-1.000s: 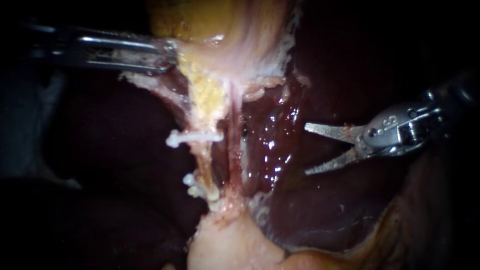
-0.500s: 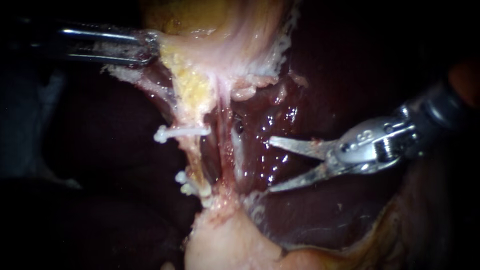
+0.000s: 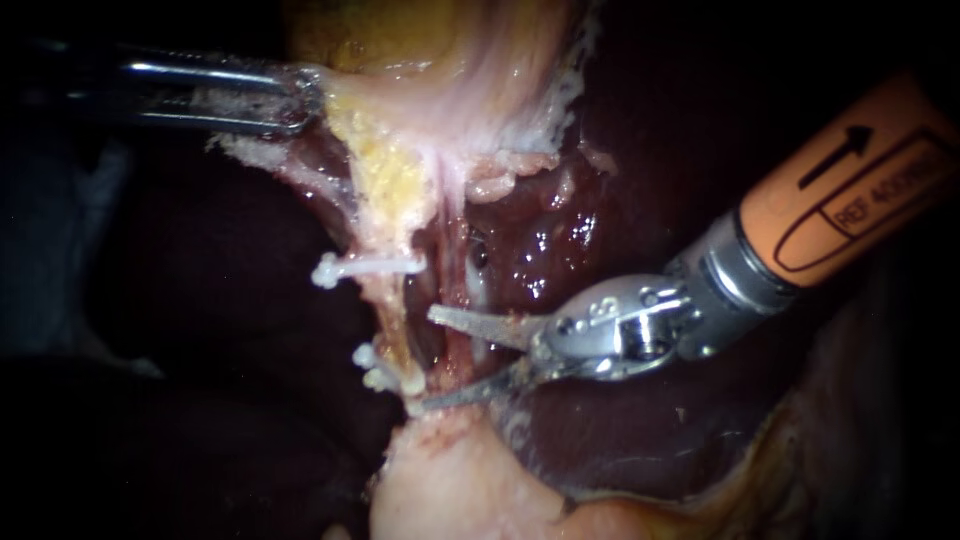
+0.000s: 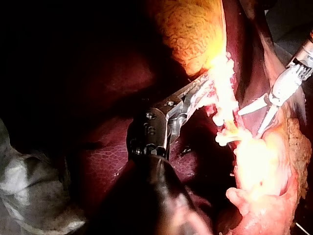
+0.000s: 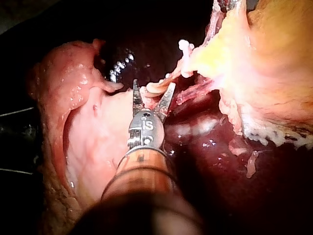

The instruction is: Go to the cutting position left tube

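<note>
The right instrument's end effector (image 3: 423,358), a pair of slim silver blades on a steel wrist behind an orange-sleeved shaft (image 3: 850,190), stood wide apart, holding nothing! Its upper blade pointed at the left tube (image 3: 393,310), a yellowish, fat-coated strand running down from the yellow-and-pink gallbladder (image 3: 420,60) to the pale lump of tissue (image 3: 450,480) below. The lower blade's tip lay right at the tube's foot, touching or just short of the lower clips (image 3: 383,368), a small cluster of white plastic. A thin reddish strand (image 3: 455,335) sat inside the gap between the blades. Whether the left tube itself was inside that gap, I could not tell. Higher on the same tube sat the upper clip (image 3: 365,267), a white bar lying crosswise.

The right wrist view showed the same blades (image 5: 153,85) spread in a V, with a pale clip at the opening.

Meanwhile, the left instrument's end effector (image 3: 310,98), long dark steel jaws, was clamped together on the pale fringe at the gallbladder's lower edge. Its own wrist view (image 4: 203,85) showed that same bite. The glossy dark red liver (image 3: 560,250) lay behind it all.
</note>
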{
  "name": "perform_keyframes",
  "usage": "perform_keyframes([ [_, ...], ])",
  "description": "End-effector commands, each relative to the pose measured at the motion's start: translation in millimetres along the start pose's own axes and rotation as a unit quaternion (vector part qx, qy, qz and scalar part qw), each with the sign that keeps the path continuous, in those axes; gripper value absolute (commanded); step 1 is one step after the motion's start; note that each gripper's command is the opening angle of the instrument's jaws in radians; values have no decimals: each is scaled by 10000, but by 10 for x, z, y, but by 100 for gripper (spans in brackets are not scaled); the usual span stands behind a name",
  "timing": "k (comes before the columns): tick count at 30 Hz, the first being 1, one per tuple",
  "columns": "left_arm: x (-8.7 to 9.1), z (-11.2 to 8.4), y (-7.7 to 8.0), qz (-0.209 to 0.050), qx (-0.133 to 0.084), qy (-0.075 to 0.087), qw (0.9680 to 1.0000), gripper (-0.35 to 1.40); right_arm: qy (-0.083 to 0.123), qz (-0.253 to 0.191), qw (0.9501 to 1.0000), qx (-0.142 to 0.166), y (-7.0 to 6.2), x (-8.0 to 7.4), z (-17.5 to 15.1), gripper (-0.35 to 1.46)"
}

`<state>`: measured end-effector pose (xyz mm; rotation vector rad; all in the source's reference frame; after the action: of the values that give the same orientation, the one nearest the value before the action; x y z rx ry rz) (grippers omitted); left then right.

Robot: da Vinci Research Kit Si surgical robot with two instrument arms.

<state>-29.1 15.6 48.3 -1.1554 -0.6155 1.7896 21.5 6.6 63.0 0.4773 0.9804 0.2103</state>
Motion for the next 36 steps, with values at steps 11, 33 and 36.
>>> perform_keyframes([
  [11, -1, 2, 0, 8, -8, -4, 10000, -35, 76, 118, 9998, 171, 30, -17, 10, 143],
  [33, -2, 6, 1, 9, -8, -3, 10000, -35, 630, 434, 9949, 659, 25, 31, 94, 141],
  [36, -2, 7, 1, 10, -8, -3, 10000, -35, 759, 517, 9932, 718, 18, 37, 94, 141],
])
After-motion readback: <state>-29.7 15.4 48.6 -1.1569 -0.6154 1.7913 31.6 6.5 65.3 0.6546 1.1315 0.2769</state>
